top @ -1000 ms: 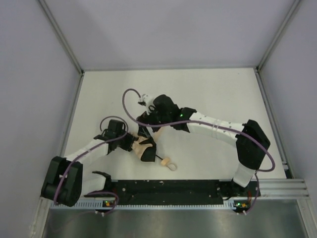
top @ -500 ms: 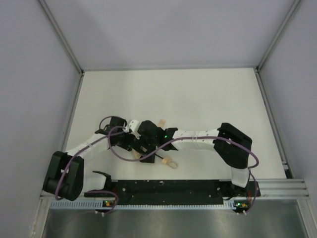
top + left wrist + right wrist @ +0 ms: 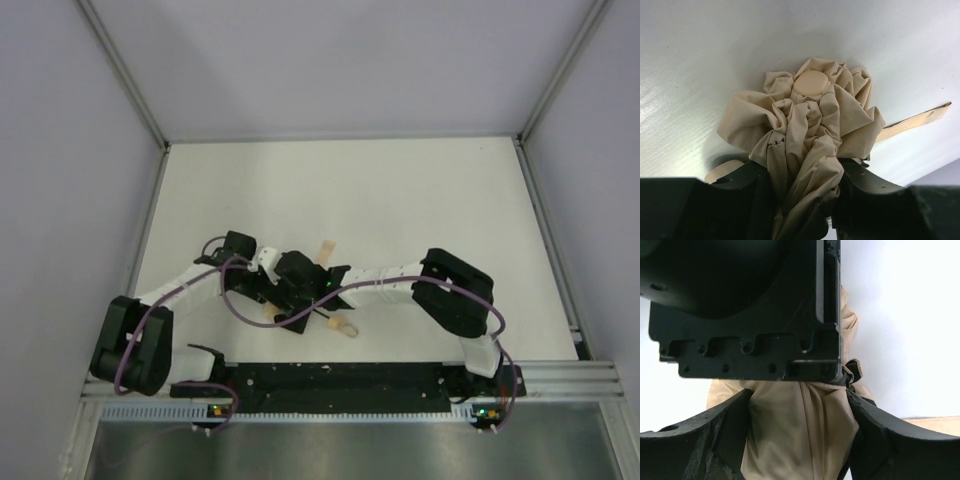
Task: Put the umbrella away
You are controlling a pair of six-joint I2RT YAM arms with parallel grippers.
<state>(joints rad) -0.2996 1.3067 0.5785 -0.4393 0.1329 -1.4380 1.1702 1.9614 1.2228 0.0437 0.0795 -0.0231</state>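
The umbrella [image 3: 805, 125] is a bunched beige canopy with a round tan cap. In the left wrist view my left gripper [image 3: 802, 200] is shut on the fabric. In the right wrist view my right gripper [image 3: 800, 440] is part open around the same beige fabric [image 3: 800, 430], right beside the left gripper's black body [image 3: 740, 305]. From the top, both grippers, left [image 3: 264, 285] and right [image 3: 289, 300], meet over the umbrella and hide the canopy. Only its tan handle with loop [image 3: 345, 328] and a tan strap [image 3: 326, 250] stick out.
The white table [image 3: 400, 190] is enclosed by grey walls with metal corner posts. A black rail [image 3: 330, 378] runs along the near edge by the arm bases. The right arm's elbow [image 3: 455, 290] is folded to the right of the umbrella.
My right arm has folded in and swung its gripper down and left onto the umbrella, next to the left gripper. The left gripper has turned slightly. The canopy is now covered from above.
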